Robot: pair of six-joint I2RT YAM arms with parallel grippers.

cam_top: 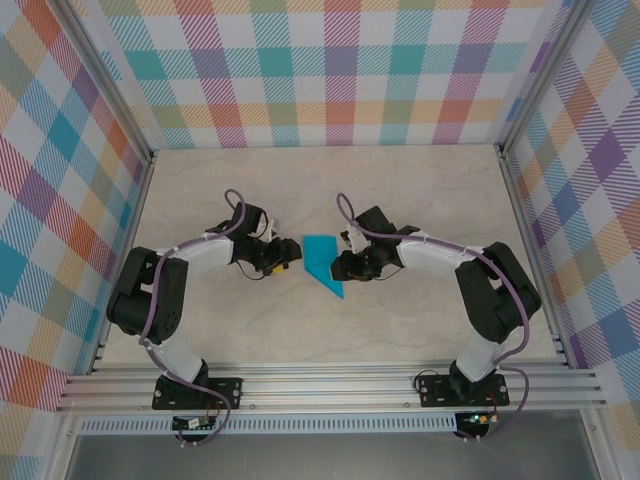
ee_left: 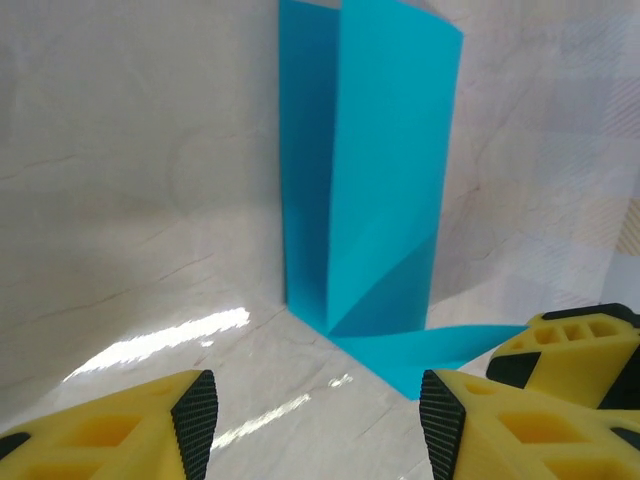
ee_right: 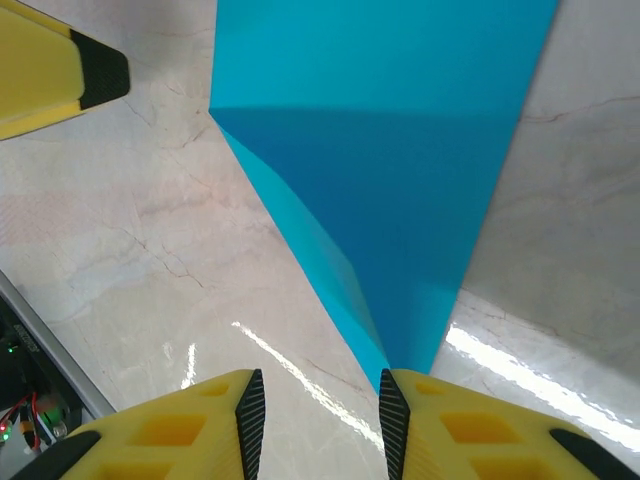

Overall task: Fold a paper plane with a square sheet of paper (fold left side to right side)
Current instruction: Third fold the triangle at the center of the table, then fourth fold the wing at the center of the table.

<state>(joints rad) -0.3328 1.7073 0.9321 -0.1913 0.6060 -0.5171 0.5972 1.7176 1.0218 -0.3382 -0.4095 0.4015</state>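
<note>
The square sheet of paper (cam_top: 321, 260) is bright cyan-blue and lies folded into a narrow pointed shape in the middle of the table, its point toward the near right. My left gripper (cam_top: 287, 254) stands open just left of it, with only bare table between its fingers (ee_left: 196, 418). In the left wrist view the folded paper (ee_left: 372, 190) is just ahead, one flap raised. My right gripper (cam_top: 345, 265) stands open at the paper's right edge. In the right wrist view the paper (ee_right: 385, 150) narrows to a tip beside the right pad (ee_right: 392, 412).
The tabletop (cam_top: 420, 190) is pale marble-patterned, enclosed by checked walls and aluminium rails (cam_top: 330, 385) at the near edge. The right gripper's yellow finger (ee_left: 575, 345) shows close to the left one, and the left finger (ee_right: 60, 70) shows in the right wrist view.
</note>
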